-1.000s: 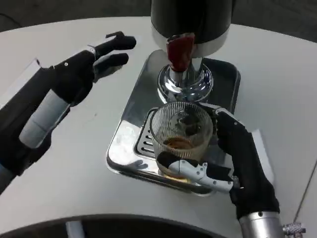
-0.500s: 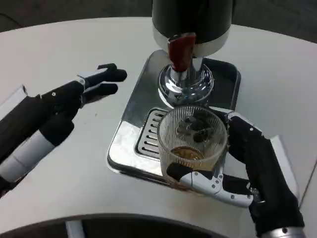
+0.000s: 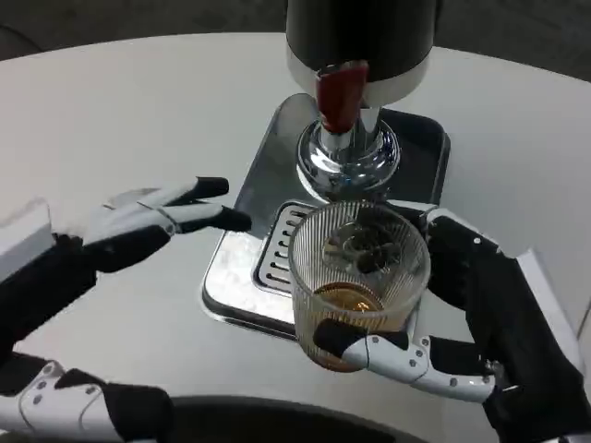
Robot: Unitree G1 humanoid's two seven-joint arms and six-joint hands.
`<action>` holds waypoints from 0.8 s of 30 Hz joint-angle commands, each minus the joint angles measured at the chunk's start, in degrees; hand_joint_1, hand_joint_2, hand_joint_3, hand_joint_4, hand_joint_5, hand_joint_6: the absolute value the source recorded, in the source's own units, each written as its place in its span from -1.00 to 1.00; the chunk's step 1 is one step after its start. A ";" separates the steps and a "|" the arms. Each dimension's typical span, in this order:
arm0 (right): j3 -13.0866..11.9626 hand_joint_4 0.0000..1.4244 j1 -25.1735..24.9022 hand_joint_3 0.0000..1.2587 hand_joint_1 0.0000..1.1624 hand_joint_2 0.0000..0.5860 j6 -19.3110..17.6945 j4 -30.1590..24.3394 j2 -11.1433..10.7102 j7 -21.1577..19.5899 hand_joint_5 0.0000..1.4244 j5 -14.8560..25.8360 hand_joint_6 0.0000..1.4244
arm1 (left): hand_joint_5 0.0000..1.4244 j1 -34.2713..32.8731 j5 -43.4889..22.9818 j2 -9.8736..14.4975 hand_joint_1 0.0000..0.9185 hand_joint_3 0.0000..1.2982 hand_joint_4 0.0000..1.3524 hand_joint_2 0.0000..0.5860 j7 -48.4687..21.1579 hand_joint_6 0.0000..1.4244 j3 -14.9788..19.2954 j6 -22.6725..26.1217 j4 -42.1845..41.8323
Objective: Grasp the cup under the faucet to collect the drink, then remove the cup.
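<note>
Most of the task looks done: the right hand (image 3: 480,332) grips the cup (image 3: 358,277), amber drink inside, near the faucet (image 3: 342,97). Left hand (image 3: 152,226) hovers spread, holding nothing. Carrying it clear remains.

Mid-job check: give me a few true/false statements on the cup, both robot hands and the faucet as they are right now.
1. The right robot hand grips the cup. True.
2. The cup is empty. False: a little amber drink sits at its bottom.
3. The left robot hand holds the red faucet lever. False: it hovers open over the table, left of the tray, fingers pointing at the tray.
4. The cup is ribbed clear glass. True.
5. The cup lies on its side on the tray. False: it is upright in the hand.
</note>
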 commanded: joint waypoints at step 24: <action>1.12 -0.06 4.62 -0.11 0.63 -0.47 11.01 -15.19 -4.92 6.49 0.04 7.08 -0.09 | -0.98 10.68 -4.90 7.43 -1.00 -0.99 -1.00 -0.84 -5.61 -1.00 8.99 -19.68 -0.97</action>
